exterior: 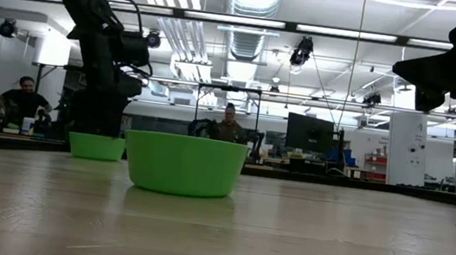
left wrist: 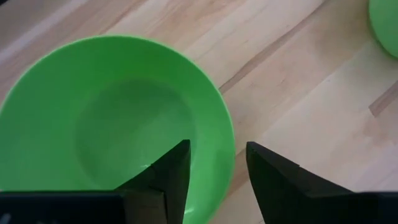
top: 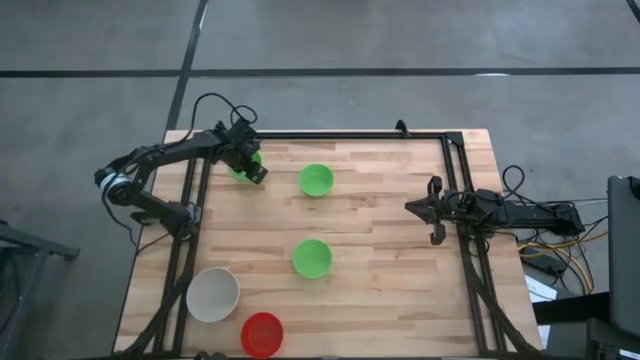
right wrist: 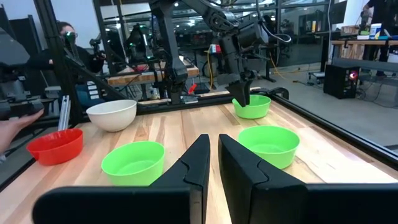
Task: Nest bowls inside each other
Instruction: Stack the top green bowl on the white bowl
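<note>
My left fingers (left wrist: 214,180) are down at the far green bowl (left wrist: 118,118), spread apart with the near rim running through the gap between them: one finger hangs inside the bowl over its floor, the other outside over the bare worktop (left wrist: 298,74). Nothing is pinched; there is daylight on both sides of the rim, so I'd call this a loose straddle, not a grip. I read that stance as set up for a rim pinch, since a thin plastic wall is easiest taken edge-on.

Out from there, a second green bowl (top: 316,180) sits just beside, toward the worktop's middle, well clear of my fingers. A third green bowl (top: 312,258) lies farther off, nearer the front. Beyond that, at the front edge, the white bowl (top: 213,294) and red bowl (top: 262,333) sit close together, the farthest from my fingers. All five stand apart and upright, none nested yet.

My right fingers (right wrist: 214,163) wait at the opposite side of the worktop, raised, nearly together with only a slim gap, holding nothing.
</note>
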